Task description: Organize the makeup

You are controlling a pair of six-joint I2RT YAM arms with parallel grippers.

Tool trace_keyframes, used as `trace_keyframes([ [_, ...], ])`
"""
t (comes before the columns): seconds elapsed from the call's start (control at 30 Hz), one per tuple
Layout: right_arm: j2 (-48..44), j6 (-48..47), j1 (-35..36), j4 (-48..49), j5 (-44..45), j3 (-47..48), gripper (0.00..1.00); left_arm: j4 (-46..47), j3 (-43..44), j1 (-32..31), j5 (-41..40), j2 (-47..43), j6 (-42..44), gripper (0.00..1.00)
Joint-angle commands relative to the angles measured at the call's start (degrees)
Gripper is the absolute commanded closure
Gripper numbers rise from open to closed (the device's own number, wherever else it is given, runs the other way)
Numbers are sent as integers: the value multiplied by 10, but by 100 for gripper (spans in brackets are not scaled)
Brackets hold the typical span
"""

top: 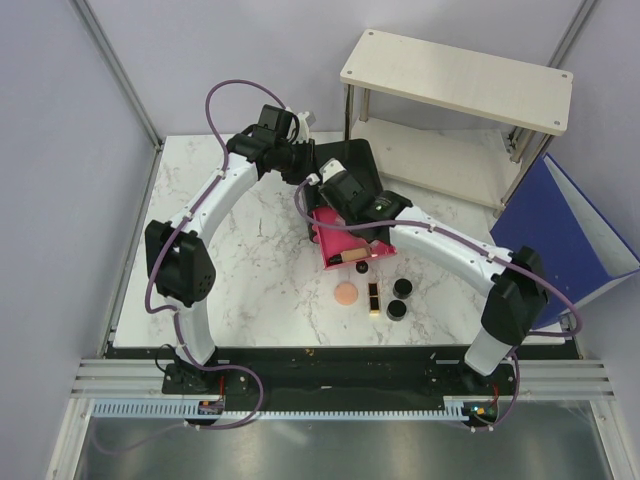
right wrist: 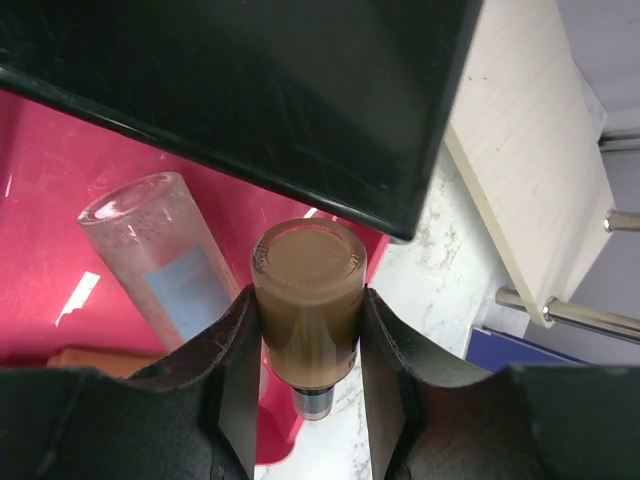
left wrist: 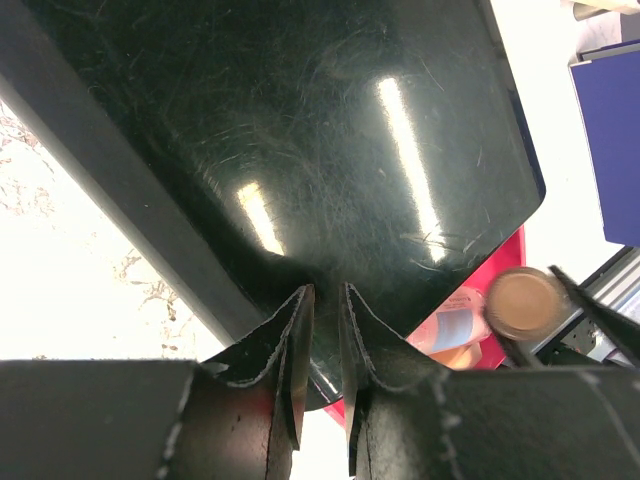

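Top view first. My left arm reaches to the black box at the back of the table. My right arm crosses over the pink drawer that sticks out of the box. Both sets of fingers are tucked under the wrists, so I can't read either grip from up here. Out on the marble, near the drawer's front, I've got the peach disc, the lipstick just beside it, and the two black jars. A small tan shape lies at the drawer's near end, too small to name.

Left wrist now. The box's glossy side fills about half the picture. The left gripper is almost closed, in front of the box's lower edge with only a sliver between the fingers. Off to the right I see the round base of the tan bottle, and the clear tube is half hidden behind the box.

Right wrist. The right gripper is about half closed around the tan bottle, base towards the camera and cap pointing away. It's held over the drawer's edge, under the box's overhang. The tube lies in the drawer just left of it. The shelf is cut off at the right.
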Motion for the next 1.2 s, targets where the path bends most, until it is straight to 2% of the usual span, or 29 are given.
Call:
trace_keyframes([
  [0.0, 10, 8, 1, 41, -2, -26, 100, -142, -57, 3, -62, 60, 47, 73],
  [0.27, -7, 3, 1, 109, 17, -109, 100, -141, -65, 3, -66, 58, 52, 73],
  [0.37, -9, 1, 1, 111, 14, -110, 100, -142, -65, 3, -68, 58, 54, 73],
  [0.47, -8, -2, 1, 111, 4, -103, 92, -142, -61, 3, -69, 60, 54, 73],
  [0.5, -8, -3, 1, 109, 2, -100, 76, -142, -61, 3, -69, 61, 54, 73],
  [0.57, -10, -4, 2, 106, -3, -89, 64, -143, -60, 3, -67, 62, 53, 73],
  [0.6, -11, -4, 1, 105, -3, -85, 51, -143, -60, 3, -68, 62, 53, 73],
  [0.8, -20, 9, 1, 80, -3, -41, 29, -143, -55, 3, -68, 65, 51, 73],
  [1.0, -40, 30, 1, 55, 18, -12, 28, -143, -54, 3, -68, 66, 51, 73],
  [1.17, -112, 95, 1, 50, 53, -32, 29, -145, -50, 3, -66, 66, 50, 73],
])
